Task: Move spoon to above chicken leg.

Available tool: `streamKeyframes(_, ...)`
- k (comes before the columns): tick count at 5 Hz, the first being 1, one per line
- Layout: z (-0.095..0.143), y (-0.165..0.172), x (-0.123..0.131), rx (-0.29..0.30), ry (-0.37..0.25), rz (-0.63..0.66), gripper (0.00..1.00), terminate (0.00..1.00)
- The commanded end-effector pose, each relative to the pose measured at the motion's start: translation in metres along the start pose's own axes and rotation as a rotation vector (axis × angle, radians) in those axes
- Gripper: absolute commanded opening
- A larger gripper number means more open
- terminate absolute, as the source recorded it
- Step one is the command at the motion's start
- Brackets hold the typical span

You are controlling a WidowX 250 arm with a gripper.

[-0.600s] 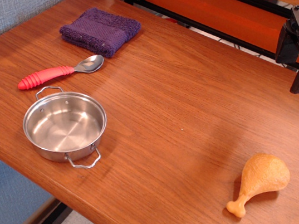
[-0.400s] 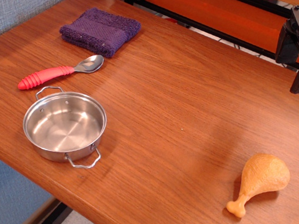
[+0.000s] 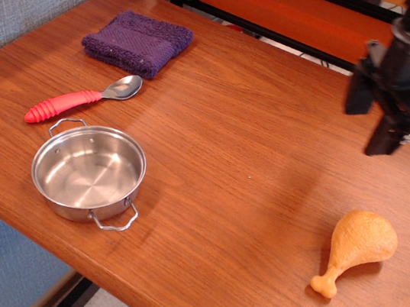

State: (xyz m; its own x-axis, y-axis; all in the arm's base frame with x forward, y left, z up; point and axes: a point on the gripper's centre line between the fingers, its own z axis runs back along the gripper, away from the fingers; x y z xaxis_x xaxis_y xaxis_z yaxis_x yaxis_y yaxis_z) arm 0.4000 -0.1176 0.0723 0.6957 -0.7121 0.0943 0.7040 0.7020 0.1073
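On the far left of the wooden table (image 3: 266,155), a folded purple cloth (image 3: 138,42) sits near the back edge. Just in front of it lies the spoon (image 3: 83,98), red handle pointing left and toward the front, shiny bowl pointing toward the cloth, flat on the wood with nothing touching it. Right below that, a small steel pan (image 3: 88,172) stands upright, its rear handle loop close to the spoon's handle but apart from it. Moving across, bare wood fills the middle. Now over on the right: the claw (image 3: 370,124) hangs in the air above the table's back right part, its two dark fingers parted with a clear gap between them, and it grips nothing at all. Below it and nearer the front edge, well apart, the chicken leg (image 3: 356,248) rests on the table, fat end up-right, bone knob down-left.
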Motion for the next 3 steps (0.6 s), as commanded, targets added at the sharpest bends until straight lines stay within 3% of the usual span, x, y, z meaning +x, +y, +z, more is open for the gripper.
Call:
streamKeyframes(1, 0.047, 0.04, -0.054, 0.07, -0.035, 0.124, 1.0, 0.0)
streamKeyframes(3, 0.042, 0.08, -0.148, 0.074, 0.043, 0.206, 1.0, 0.0)
